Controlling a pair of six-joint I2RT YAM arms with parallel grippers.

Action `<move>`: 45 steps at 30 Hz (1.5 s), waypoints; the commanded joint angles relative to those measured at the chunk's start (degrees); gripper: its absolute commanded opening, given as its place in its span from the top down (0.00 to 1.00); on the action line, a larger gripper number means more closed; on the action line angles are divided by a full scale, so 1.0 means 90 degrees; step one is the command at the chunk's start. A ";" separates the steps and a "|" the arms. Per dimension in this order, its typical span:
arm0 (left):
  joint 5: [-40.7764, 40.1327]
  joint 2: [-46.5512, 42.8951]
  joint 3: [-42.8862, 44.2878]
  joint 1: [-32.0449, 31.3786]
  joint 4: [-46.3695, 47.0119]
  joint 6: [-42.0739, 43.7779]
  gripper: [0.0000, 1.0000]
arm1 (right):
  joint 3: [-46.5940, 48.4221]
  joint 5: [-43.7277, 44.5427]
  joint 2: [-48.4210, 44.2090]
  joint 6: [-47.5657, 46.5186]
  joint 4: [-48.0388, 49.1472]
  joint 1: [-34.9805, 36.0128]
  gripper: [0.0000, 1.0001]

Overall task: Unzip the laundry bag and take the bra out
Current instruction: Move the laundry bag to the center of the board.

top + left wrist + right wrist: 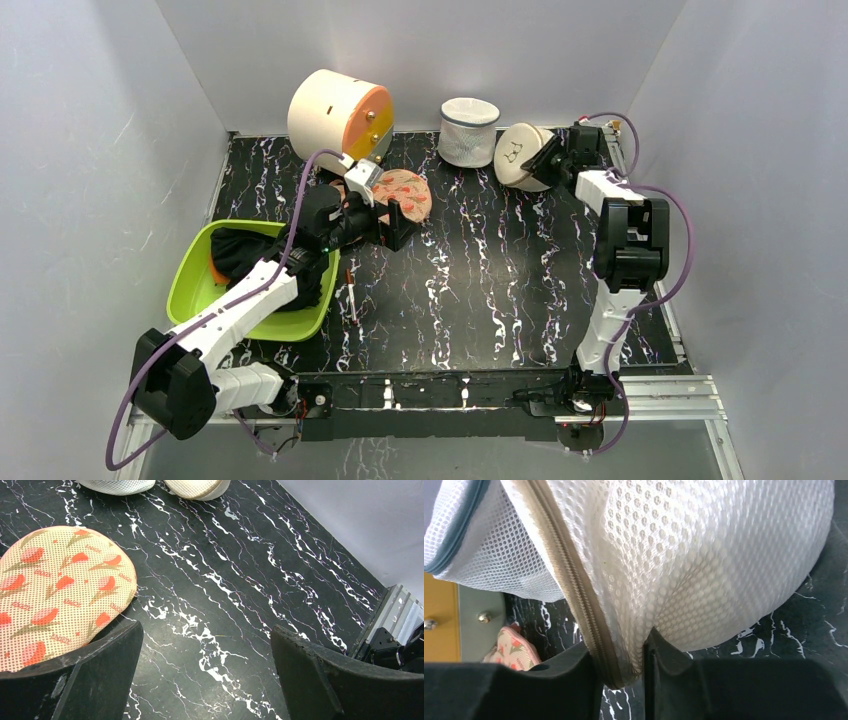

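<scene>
Your right jaws are clenched on the bag (724, 555), pinching a fold of mesh and the tan zip trim (574, 590) at its lower edge. The bag sits at the far right of the counter (480, 280), tipped on edge with its flat face toward the centre, near the white cylinder bag (469, 130). I judge this grip an anchor so the zip can be drawn; no puller shows. Your left jaws are released, wide apart above bare counter beside the orange cloth (55, 590), free to work the zip. The bra is not visible; presumably inside.
</scene>
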 commanded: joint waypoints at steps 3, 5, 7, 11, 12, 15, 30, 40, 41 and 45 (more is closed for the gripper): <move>-0.0059 -0.0057 0.0283 -0.0022 0.0054 0.0076 0.02 | -0.0723 -0.0837 -0.0729 0.0324 0.0827 -0.0157 0.86; -0.0062 -0.0021 0.0290 -0.0029 0.0042 0.0074 0.02 | -0.1326 -0.0915 -0.1315 0.0182 0.0955 -0.0165 0.90; -0.0053 0.0004 0.0301 -0.0029 0.0040 0.0077 0.02 | -0.1971 -0.0997 -0.2000 -0.0009 0.1045 -0.0159 0.95; -0.0063 0.0110 0.0331 -0.0027 0.0016 0.0077 0.01 | -0.3133 -0.1613 -0.3034 -0.0316 0.0851 -0.0110 0.98; -0.0057 0.0130 0.0333 -0.0027 0.0015 0.0077 0.01 | -0.3422 -0.1832 -0.3239 -0.0353 0.0827 -0.0077 0.98; -0.0053 0.0228 0.0340 -0.0029 0.0001 0.0084 0.02 | -0.4154 -0.2387 -0.3920 -0.0488 0.0578 0.0137 0.98; -0.0228 0.0359 0.0333 -0.0029 -0.0063 0.0218 0.02 | -0.4287 -0.3561 -0.4838 -0.1205 -0.0187 0.2496 0.94; -0.0096 0.0836 0.0568 -0.0170 -0.0397 0.0194 0.02 | -0.2708 0.1942 -0.3948 -0.1394 -0.3682 0.2138 0.58; -0.0070 0.0878 0.0595 -0.0209 -0.0429 0.0202 0.02 | -0.2608 0.2351 -0.4043 -0.1380 -0.3816 0.2132 0.49; 0.0043 0.1057 0.0713 -0.0332 -0.0549 0.0228 0.02 | -0.2580 0.2045 -0.4545 -0.1540 -0.3764 0.2141 0.26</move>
